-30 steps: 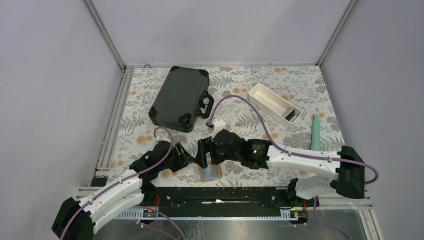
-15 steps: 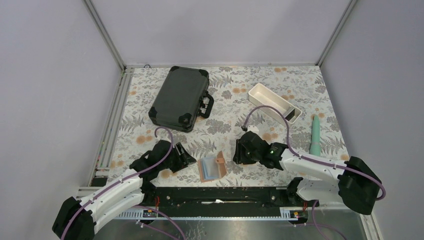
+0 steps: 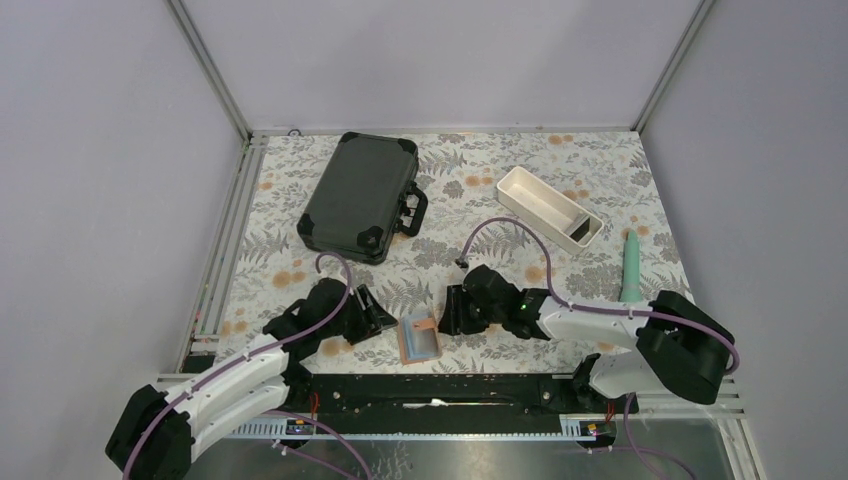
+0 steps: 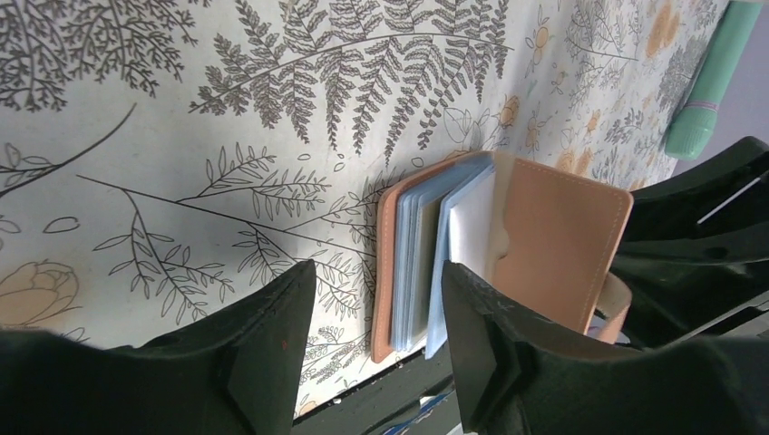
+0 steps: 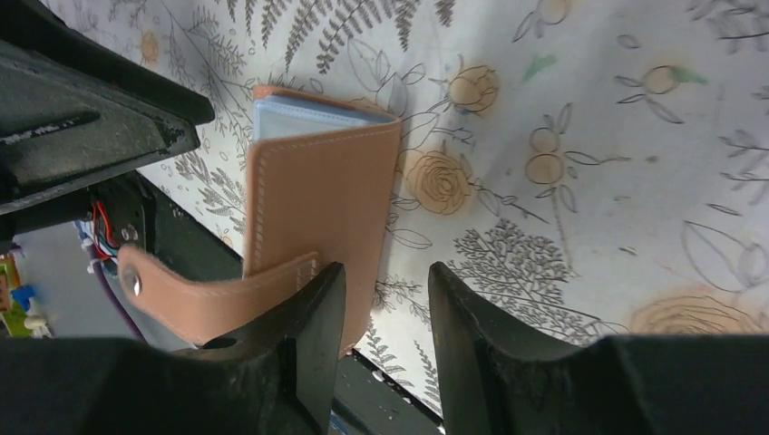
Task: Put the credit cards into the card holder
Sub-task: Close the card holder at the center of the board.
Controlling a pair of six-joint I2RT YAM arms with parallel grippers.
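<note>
The tan card holder [image 3: 419,339] lies near the table's front edge between my two grippers. It is part open, with pale blue pockets showing and the tan cover [image 4: 562,245] raised over them. A white sheet edge sits among the pockets; I cannot tell whether it is one of the credit cards. My left gripper [image 3: 380,318] is open just left of the holder, apart from it. The right gripper [image 5: 385,335] is part shut at the holder's right corner, over bare table. The strap with its snap [image 5: 136,281] curls beside the right gripper's left finger.
A large black hard case [image 3: 360,195] lies at the back left. A long white tray [image 3: 530,195] at the back right holds a dark flat item at its near end. A green pen-like stick [image 3: 631,265] lies at the right edge. The black front rail [image 3: 440,385] runs just in front of the holder.
My right gripper came down from above the holder, swinging right, then came back to its right side with narrower jaws. The holder's cover, leaning open to the right half a second ago, now stands more upright. Left arm barely moved.
</note>
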